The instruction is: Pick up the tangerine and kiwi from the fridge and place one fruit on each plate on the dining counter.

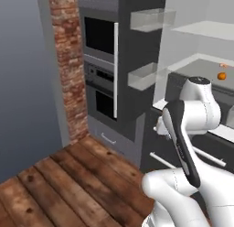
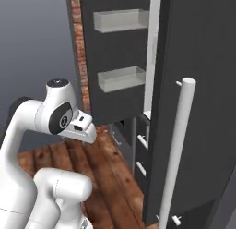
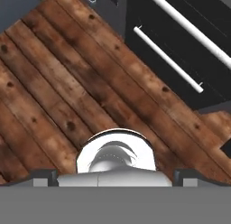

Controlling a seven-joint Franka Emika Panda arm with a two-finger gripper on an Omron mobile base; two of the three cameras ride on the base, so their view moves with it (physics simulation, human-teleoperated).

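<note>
The fridge [image 1: 192,47] stands open at the right, its white interior and glass shelves showing. The small orange tangerine [image 1: 221,76] rests on a shelf deep at the right edge. The fridge door [image 2: 120,52] carries translucent bins, and its long pale handle [image 2: 179,149] is seen in the right base view. My gripper [image 3: 115,177] points down at the wood floor, well below and left of the tangerine; its fingertips [image 3: 43,175] stand wide apart, open and holding nothing. The kiwi, plates and dining counter are out of view.
Black wall ovens [image 1: 100,61] and a brick column [image 1: 68,61] stand left of the fridge. Dark drawers with white bar handles [image 3: 169,58] lie below the fridge. A small pale reddish item [image 1: 223,65] sits behind the tangerine. Wooden floor [image 1: 68,180] spreads in front.
</note>
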